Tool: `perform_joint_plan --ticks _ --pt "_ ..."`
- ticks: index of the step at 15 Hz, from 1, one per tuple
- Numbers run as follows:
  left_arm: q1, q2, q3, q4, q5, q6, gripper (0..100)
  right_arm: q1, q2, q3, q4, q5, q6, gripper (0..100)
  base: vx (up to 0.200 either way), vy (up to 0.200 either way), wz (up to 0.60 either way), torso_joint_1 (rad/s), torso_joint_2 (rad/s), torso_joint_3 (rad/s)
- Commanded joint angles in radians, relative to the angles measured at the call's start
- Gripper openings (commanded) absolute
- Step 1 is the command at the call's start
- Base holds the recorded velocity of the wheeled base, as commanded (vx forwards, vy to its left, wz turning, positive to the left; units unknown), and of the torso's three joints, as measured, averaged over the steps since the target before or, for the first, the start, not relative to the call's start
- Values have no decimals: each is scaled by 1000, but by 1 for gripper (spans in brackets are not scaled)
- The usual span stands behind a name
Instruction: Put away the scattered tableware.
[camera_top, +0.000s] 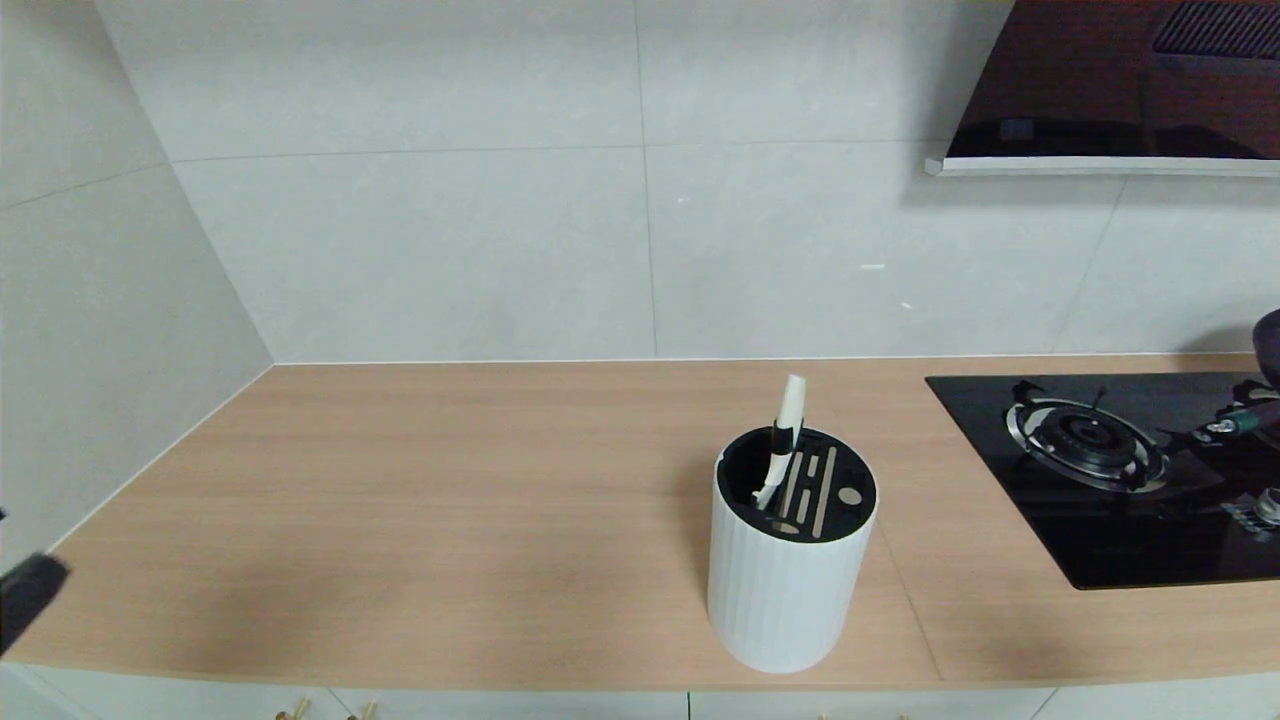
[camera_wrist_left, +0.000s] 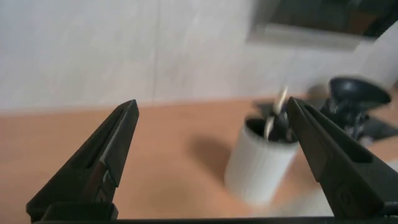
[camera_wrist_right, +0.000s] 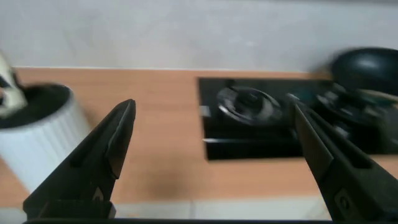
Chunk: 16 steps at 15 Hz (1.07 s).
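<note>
Head view: a white ribbed holder (camera_top: 785, 590) is pictured standing upright on the wooden surface (camera_top: 450, 520), close to its front edge and to the robot's left of a black gas hob (camera_top: 1100, 540). 1 utensil (camera_top: 785, 430), with a cream handle and a black band, is lodged in the holder's dark slotted top. Its handle is tilted slightly and rises well above the rim. A round burner (camera_top: 1085, 440) is set into the hob, and a dark pot (camera_top: 1268, 345) is glimpsed at the hob's far right. A tiled wall (camera_top: 450, 250) is seen behind the surface, with a dark range hood (camera_top: 1120, 80) mounted above the hob.

In the left wrist view, the left tool (camera_wrist_left: 211, 104) is shown with its 2 dark fingers spread wide and nothing gripped between them. The holder and its utensil are seen beyond the fingers, well apart from them, though they are blurred.

In the right wrist view, the right tool (camera_wrist_right: 212, 104) is likewise held wide open with nothing in its grasp. It is framed above the front of the surface, between the holder on one side and the pot on the other, with the hob seen through the gap between its 2 fingers.
</note>
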<state>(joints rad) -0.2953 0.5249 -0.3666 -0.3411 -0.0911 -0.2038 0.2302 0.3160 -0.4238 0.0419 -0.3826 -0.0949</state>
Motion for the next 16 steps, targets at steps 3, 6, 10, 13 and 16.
perform_joint_plan --ticks 3,6,10,13,16 --pt "176 -434 69 168 -26 12 100 -112 -216 36 61 -7 -2 100 0 0 0 0 0 0" --pt "277 -482 199 7 42 69 100 -203 -247 40 32 -59 4 100 0 0 0 0 0 0" --pt "301 -525 365 108 244 235 100 -236 -316 185 -4 -19 44 100 0 0 0 0 0 0" --pt "301 -525 354 329 358 261 100 -236 -316 404 -163 -18 86 100 0 0 0 0 0 0" --pt "300 -525 367 341 100 228 100 -235 -316 421 -105 86 138 100 0 0 0 0 0 0"
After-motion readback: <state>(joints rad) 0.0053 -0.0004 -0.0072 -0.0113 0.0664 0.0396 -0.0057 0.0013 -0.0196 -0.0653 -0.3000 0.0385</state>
